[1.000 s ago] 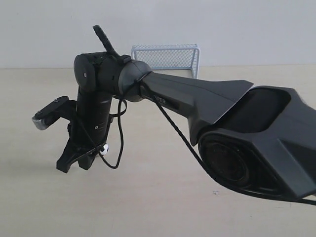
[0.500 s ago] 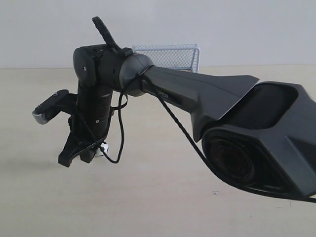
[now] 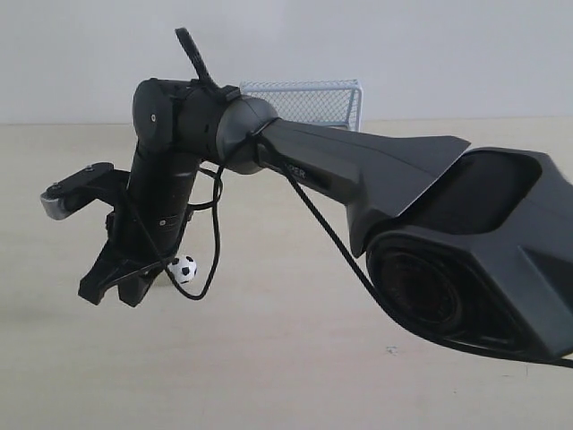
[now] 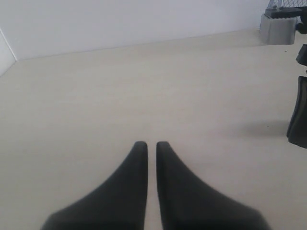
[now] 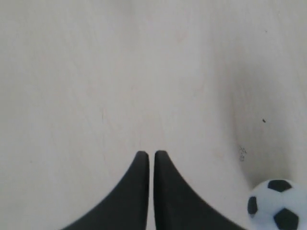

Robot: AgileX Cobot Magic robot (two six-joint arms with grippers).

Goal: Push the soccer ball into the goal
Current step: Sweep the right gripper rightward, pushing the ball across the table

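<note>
1. The small round soccer ball (image 3: 183, 269) is white with black pentagon patches.
2. The miniature wire-mesh goal (image 3: 309, 100) is light blue-grey, and its netting forms a fine diamond grid.
3. The smooth tabletop (image 3: 269, 367) is pale beige with faint streaky grain.
4. The plain wall (image 3: 403, 45) is off-white.
5. The right gripper (image 5: 151, 153) and left gripper (image 4: 151, 143) are matte black.
6. The moulded plastic arm (image 3: 376, 179) is black to dark grey.

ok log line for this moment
soccer ball on table, outside goal | right gripper shut, beside it | left gripper shut
</note>
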